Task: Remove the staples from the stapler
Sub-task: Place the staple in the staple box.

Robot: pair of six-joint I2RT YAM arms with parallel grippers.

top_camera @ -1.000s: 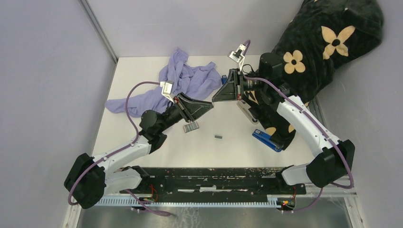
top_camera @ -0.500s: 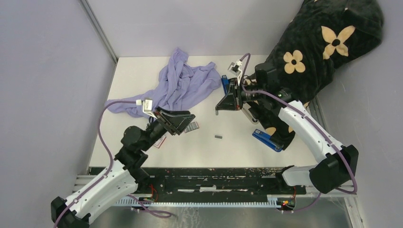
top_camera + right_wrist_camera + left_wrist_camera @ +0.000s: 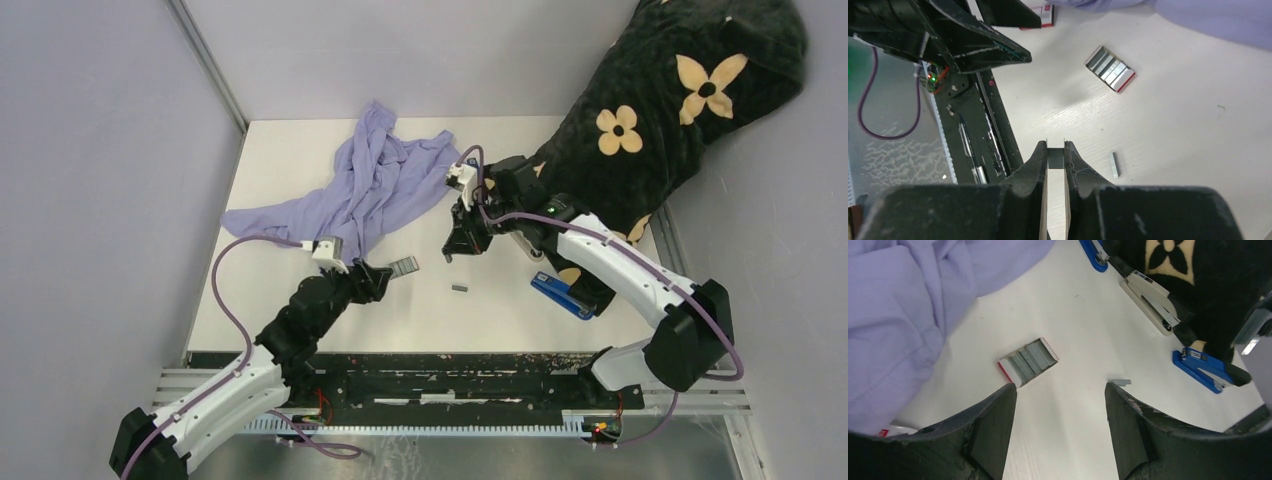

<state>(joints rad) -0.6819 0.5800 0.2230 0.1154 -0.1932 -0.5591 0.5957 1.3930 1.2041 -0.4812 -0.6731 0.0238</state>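
One lavender cloth (image 3: 370, 180) lies crumpled at far left. My left gripper (image 3: 1060, 390) hangs over the table (image 3: 1083, 325) with jaws wide and nothing between them. Just beyond it sits one open red-and-white cardboard tray (image 3: 1005, 371) of boxed staples (image 3: 1033, 357), their rows few enough to count. A second red-and-white box (image 3: 1040, 17) shows at the cloth's edge. One loose staple strip (image 3: 1121, 382) lies alone on the table, right of the tray. My right gripper (image 3: 1055, 145), above the table, pinches one held staple strip (image 3: 1055, 159) between narrow jaws. Three staplers follow: one far blue stapler (image 3: 1093, 251), one beige stapler (image 3: 1148, 297) and one near blue stapler (image 3: 1204, 369), all beside one black flowered fabric (image 3: 690, 90).
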